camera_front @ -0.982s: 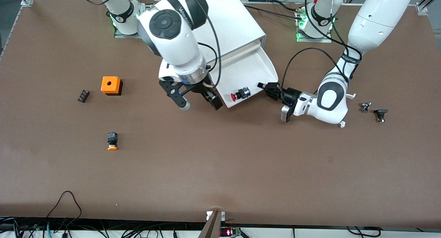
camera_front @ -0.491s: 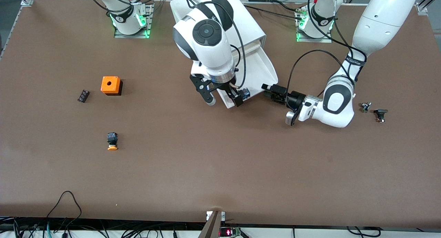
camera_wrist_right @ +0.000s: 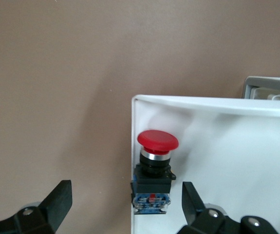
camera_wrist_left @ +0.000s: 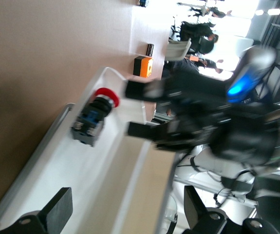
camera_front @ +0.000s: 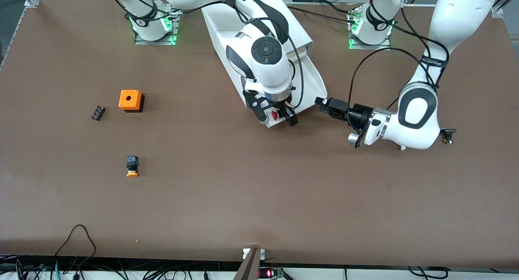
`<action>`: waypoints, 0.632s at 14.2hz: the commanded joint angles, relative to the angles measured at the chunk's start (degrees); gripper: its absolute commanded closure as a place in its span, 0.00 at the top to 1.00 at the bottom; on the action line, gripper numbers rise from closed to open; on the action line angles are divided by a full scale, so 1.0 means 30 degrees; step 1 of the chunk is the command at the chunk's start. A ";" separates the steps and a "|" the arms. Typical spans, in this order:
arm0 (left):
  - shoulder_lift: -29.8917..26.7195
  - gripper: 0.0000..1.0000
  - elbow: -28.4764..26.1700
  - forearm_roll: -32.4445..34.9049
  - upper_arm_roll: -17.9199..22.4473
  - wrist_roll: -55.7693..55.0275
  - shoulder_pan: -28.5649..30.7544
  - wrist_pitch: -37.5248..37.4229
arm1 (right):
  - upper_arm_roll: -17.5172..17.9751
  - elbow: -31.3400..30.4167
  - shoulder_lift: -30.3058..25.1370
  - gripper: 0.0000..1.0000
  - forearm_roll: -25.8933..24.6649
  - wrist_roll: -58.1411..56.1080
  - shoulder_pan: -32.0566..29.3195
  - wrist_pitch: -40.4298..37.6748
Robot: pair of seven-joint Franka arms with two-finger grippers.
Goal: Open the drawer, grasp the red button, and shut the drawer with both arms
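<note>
The drawer (camera_front: 312, 74) stands pulled out of the white cabinet (camera_front: 298, 30) toward the front camera. The button (camera_front: 275, 114), red cap on a black body, lies in the drawer's corner against the wall (camera_wrist_right: 133, 146). My right gripper (camera_front: 276, 117) hangs open just above the button (camera_wrist_right: 154, 170), one finger over the table, the other over the drawer floor, neither touching it. My left gripper (camera_front: 321, 103) is open beside the drawer's corner toward the left arm's end, holding nothing. In the left wrist view the button (camera_wrist_left: 95, 119) lies ahead of the left gripper (camera_wrist_left: 127, 210).
An orange box (camera_front: 130, 100), a small black part (camera_front: 97, 112) and an orange-capped button (camera_front: 131, 167) lie toward the right arm's end. A black part (camera_front: 447, 135) lies by the left arm's wrist.
The right gripper swung from beside the drawer's front to over the button. The left gripper opened, let go of the drawer's corner and drew back toward the left arm's end.
</note>
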 commanded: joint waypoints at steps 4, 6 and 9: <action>-0.1306 1.00 0.3170 0.7892 -0.0309 -0.7361 -0.0001 -0.0672 | -0.0129 0.0685 0.0951 0.99 0.0181 0.0997 0.0571 -0.0156; -0.1306 1.00 0.3616 1.0067 -0.0338 -0.9789 -0.0060 -0.0792 | -0.0129 0.0685 0.0922 0.89 0.0152 0.0968 0.0600 -0.0244; -0.1305 1.00 0.4346 1.3144 -0.0397 -1.1964 -0.0499 -0.0674 | -0.0129 0.0685 0.0922 0.45 0.0035 0.0763 0.0805 -0.0273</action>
